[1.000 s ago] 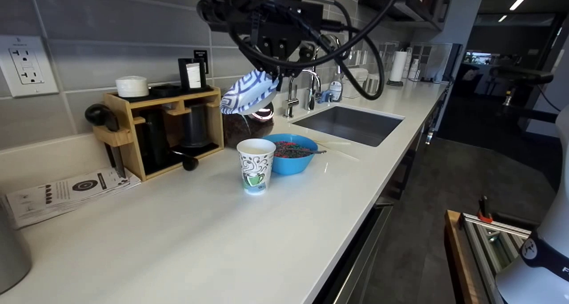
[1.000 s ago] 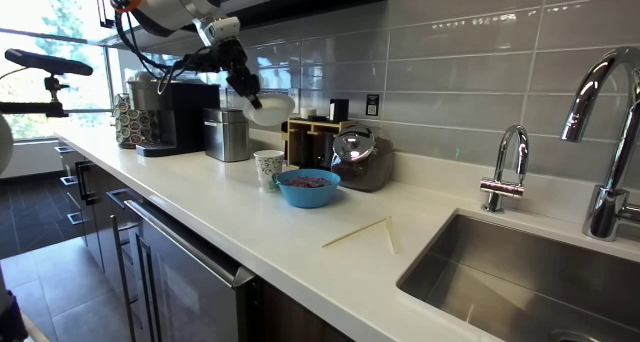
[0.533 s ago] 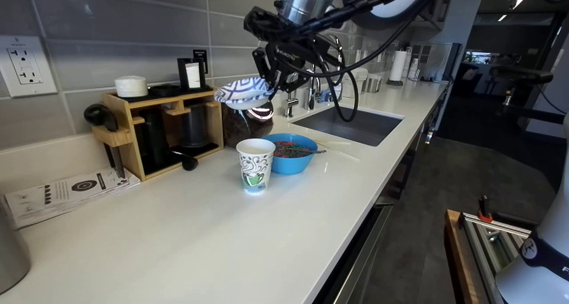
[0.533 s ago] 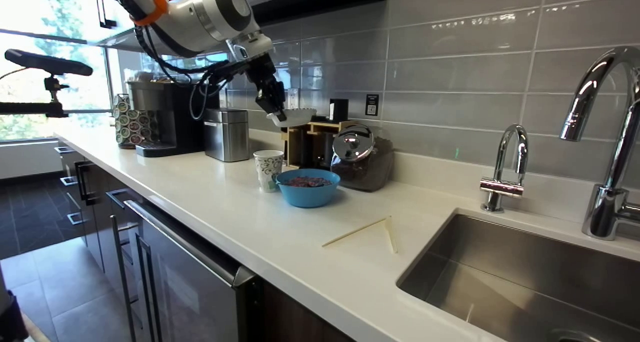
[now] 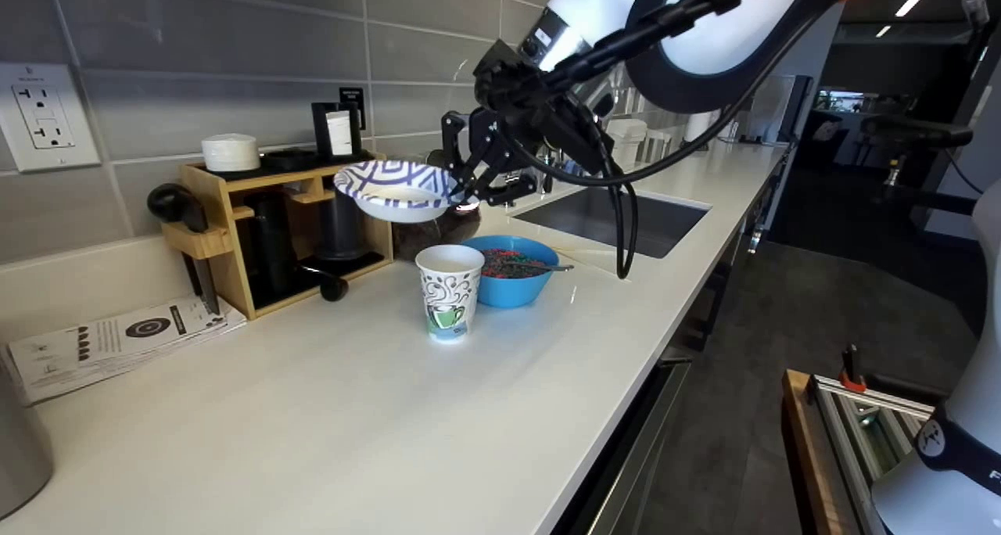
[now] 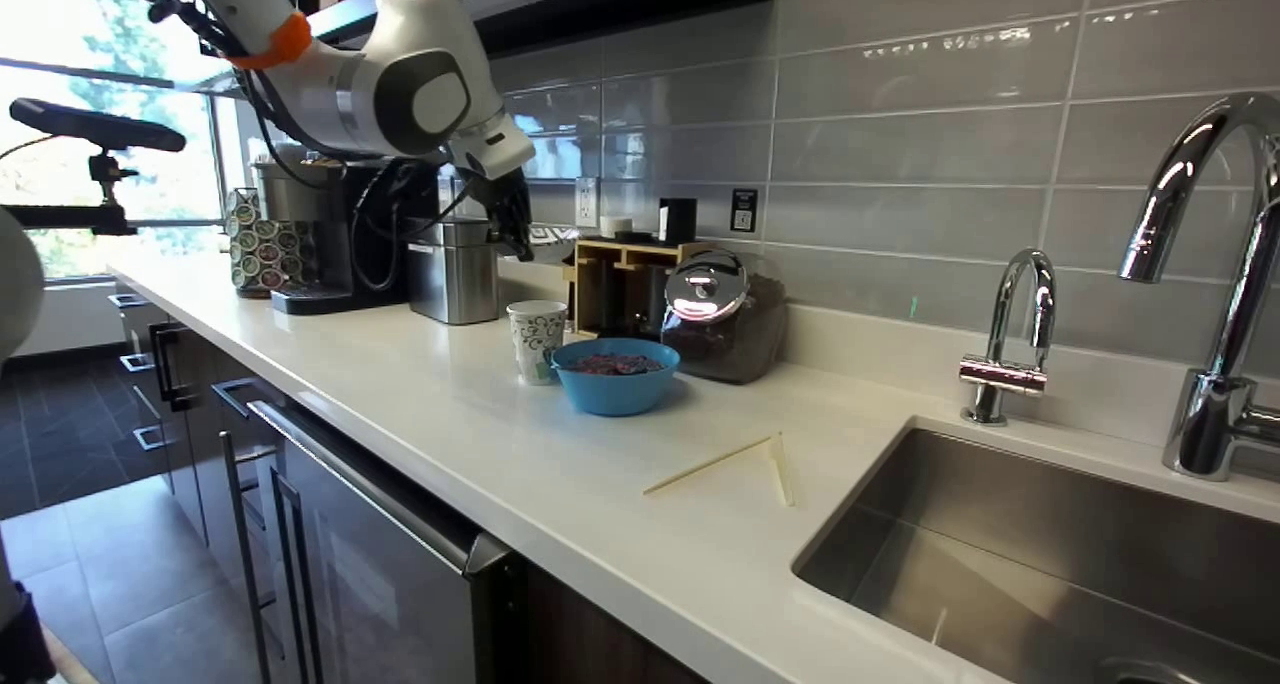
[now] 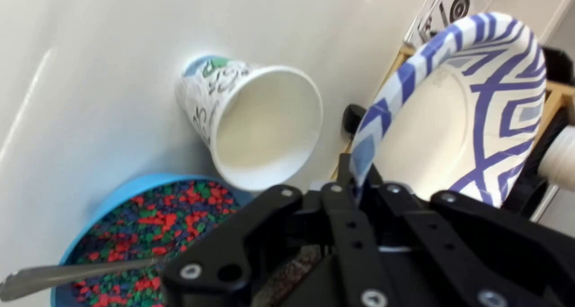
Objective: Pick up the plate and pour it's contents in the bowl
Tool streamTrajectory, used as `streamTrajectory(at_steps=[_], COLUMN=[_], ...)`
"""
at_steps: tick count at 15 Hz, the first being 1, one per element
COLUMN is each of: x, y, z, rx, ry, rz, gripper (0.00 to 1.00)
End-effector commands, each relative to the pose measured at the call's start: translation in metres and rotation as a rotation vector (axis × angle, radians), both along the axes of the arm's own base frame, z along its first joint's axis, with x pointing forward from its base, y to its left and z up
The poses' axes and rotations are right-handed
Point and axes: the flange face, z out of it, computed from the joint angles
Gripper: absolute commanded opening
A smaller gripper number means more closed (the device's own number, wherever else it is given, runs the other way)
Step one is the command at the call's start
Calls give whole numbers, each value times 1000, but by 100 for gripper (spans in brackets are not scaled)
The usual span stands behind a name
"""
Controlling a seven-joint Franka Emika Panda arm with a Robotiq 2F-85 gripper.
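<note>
The plate [image 5: 403, 209], with its blue-and-white zigzag rim, is held in the air in front of the wooden rack. It also shows in an exterior view [image 6: 552, 241] and, at the right, in the wrist view [image 7: 424, 129]. My gripper [image 5: 463, 192] is shut on the plate's rim; the wrist view shows the rim between the fingertips [image 7: 357, 174]. The visible white centre of the plate is bare. The blue bowl [image 5: 512, 289] stands on the counter below and beside the plate. Red, green and dark bits [image 7: 148, 235] lie in the bowl, with a spoon [image 7: 85, 274].
A white patterned paper cup [image 5: 450, 300] stands against or very near the bowl. Behind are the wooden rack [image 5: 313, 230] and a glass jar [image 6: 730, 324]. A metal canister [image 6: 453, 274], thin sticks [image 6: 715, 464] and the sink [image 6: 1050, 544] are along the counter.
The plate has turned from steeply tipped to nearly level. My gripper has carried it lower and away from above the bowl, toward the rack's front. Bowl and cup have not moved.
</note>
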Motion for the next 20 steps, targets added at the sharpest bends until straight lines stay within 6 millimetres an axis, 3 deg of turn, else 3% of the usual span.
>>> streamTrajectory(at_steps=[1,4,7,14,20], x=[-30,-37,-35,-20,-3], y=[32,48,51,51,62], z=[3,13,5,-51,-79], rx=[79,161,234,297,202], ry=[-3,21,97,364,392], rz=[166,315,441,586,553], gripper=[1,1,1,1,1])
